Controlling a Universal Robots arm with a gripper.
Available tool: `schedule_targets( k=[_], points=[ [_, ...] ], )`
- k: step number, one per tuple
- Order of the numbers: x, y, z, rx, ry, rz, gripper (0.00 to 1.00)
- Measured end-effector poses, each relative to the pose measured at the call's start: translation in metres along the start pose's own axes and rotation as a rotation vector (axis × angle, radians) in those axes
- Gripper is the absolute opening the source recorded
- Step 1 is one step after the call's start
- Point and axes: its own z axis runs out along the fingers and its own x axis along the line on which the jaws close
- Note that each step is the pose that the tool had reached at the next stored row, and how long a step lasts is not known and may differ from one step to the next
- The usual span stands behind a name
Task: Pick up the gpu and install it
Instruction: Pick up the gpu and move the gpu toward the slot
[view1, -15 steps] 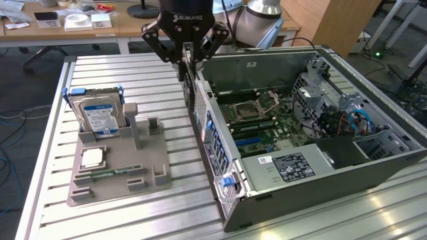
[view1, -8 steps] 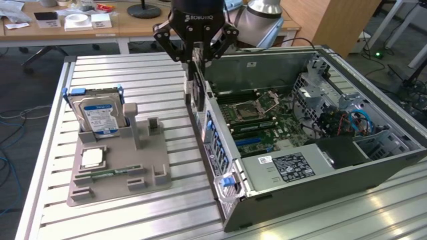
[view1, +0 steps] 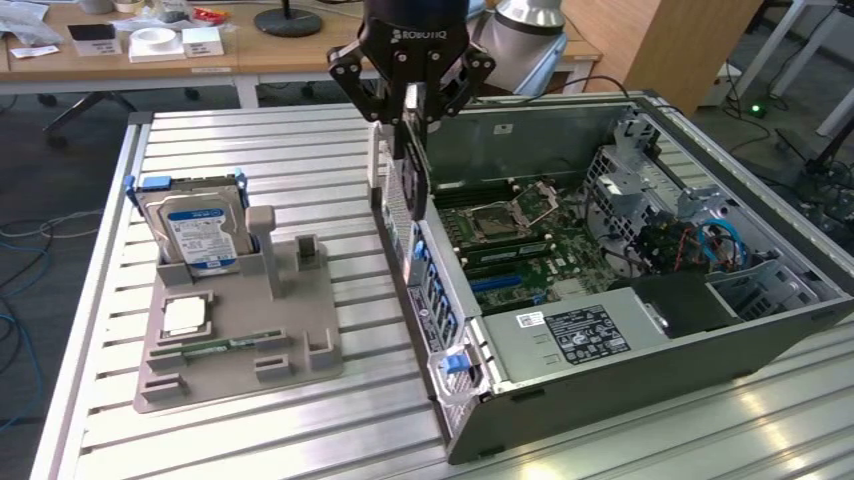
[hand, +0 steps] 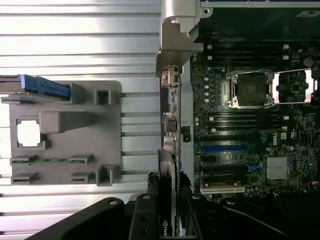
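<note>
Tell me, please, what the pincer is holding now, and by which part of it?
The pincer is shut on the gpu, gripping its upper edge. The card hangs upright by the rear wall of the open computer case.

Counting one gripper (view1: 411, 118) and one gpu (view1: 414, 178) at twelve o'clock in the exterior view. Counting one computer case (view1: 627, 395) at three o'clock, holding one motherboard (view1: 534, 255). Counting one grey holder (view1: 227, 385) at eight o'clock, carrying one hard drive (view1: 198, 232), one processor chip (view1: 183, 318) and one memory stick (view1: 214, 347).
</note>
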Motion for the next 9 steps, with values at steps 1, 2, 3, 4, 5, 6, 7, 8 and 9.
schedule_targets(
  k=[1, 2, 3, 4, 5, 6, 7, 8, 9],
  points=[
    [-0.002, 0.0001, 0.0, -0.0001, 0.0, 0.0, 0.26],
    [-0.004, 0.0002, 0.0001, -0.0003, 0.0, 0.0, 0.26],
    [-0.006, 0.0003, 0.0001, -0.0004, 0.0001, 0.0, 0.26],
    [-0.008, 0.0004, 0.0002, -0.0005, 0.0001, 0.0, 0.26],
    [-0.01, 0.0005, 0.0003, -0.0006, 0.0, 0.0, 0.26],
    [-0.012, 0.0006, 0.0003, -0.0007, 0.0001, 0.0, 0.26],
    [-0.014, 0.0007, 0.0003, -0.0007, 0.0, 0.0, 0.26],
    [-0.015, 0.0008, 0.0004, -0.0008, 0.0001, 0.0, 0.26],
    [-0.017, 0.0009, 0.0004, -0.0008, 0.0001, 0.0, 0.26]
  ],
)
